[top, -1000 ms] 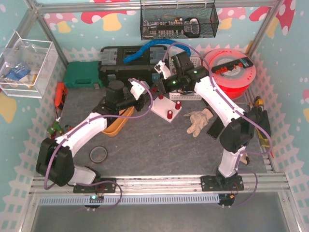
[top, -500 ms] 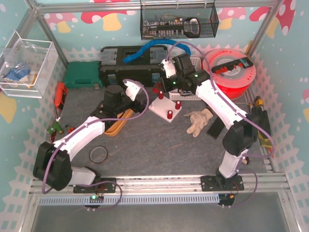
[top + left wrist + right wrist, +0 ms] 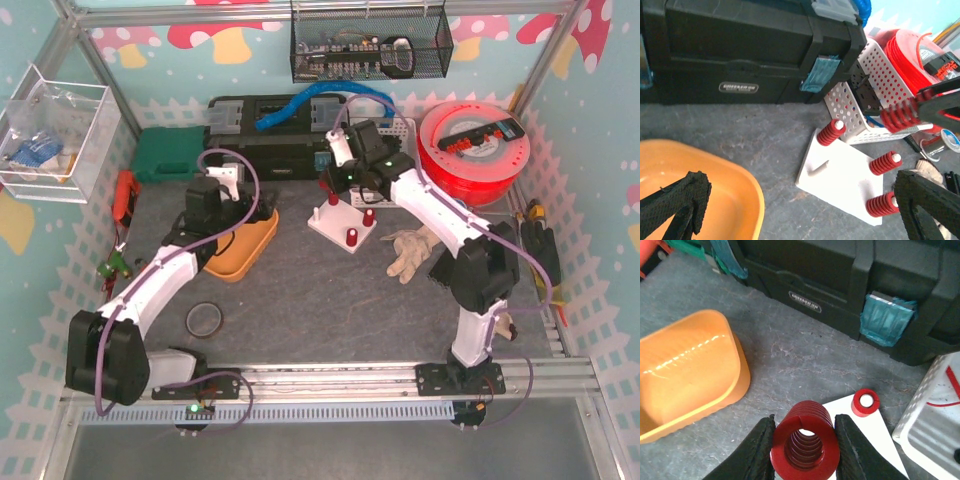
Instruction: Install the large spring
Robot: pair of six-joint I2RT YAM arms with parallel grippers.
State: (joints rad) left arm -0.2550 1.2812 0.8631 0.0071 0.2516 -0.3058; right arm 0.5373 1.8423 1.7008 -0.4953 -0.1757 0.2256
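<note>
You had the large spring (image 3: 804,447) clamped in the right pincer (image 3: 336,181), above the white base (image 3: 842,175). The left pincer (image 3: 800,205) hung wide. Next, I judged, you needed to align it over the bare peg (image 3: 819,169).

The top external view looks down from high above and behind the arm bases (they sit at 6 o'clock), far enough back to hold the whole table (image 3: 330,300), with the black toolbox (image 3: 262,150) toward 12 o'clock. The left wrist view rides low and close, facing the toolbox almost level, with the orange tray (image 3: 725,195) at 7 o'clock and the white peg plate (image 3: 845,172) at 4. The right wrist view tilts steeply down, closer still, with the tray at 9 o'clock. All three share toolbox, tray and plate.
</note>
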